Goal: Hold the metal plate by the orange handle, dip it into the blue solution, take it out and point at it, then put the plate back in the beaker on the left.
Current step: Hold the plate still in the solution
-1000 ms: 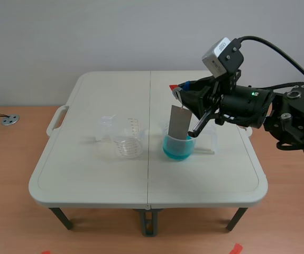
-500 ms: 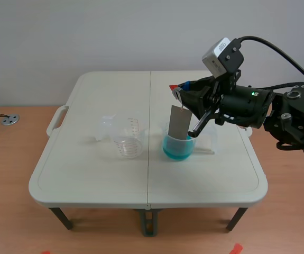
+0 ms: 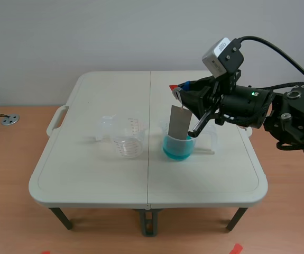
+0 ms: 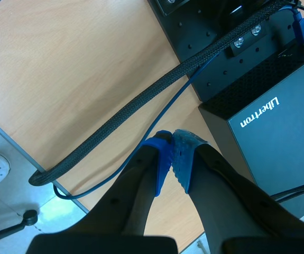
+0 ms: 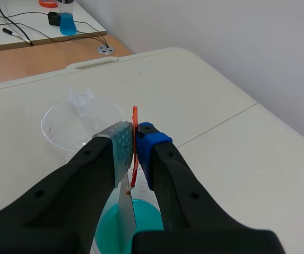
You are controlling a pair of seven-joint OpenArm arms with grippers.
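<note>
- Metal plate (image 3: 180,123): lower edge sits inside the blue beaker (image 3: 178,148); contact with the liquid cannot be told.
- Orange handle (image 5: 134,120): mostly covered by the right fingers (image 5: 121,151) that pinch it.
- Clear handle (image 3: 210,141), at 3 o'clock of the blue beaker: partly behind those fingers, shape unclear.
- Right arm (image 3: 294,119): cut off at the edge.
- Black box (image 4: 278,143): cut off at the edge.

A white folding table (image 3: 88,180) carries a clear beaker (image 3: 128,144) and a blue-solution beaker (image 3: 177,149).

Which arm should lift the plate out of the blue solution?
Right. Right claw grips the orange handle, metal plate hanging into the blue solution. Left claw sits shut, away from the table.
</note>
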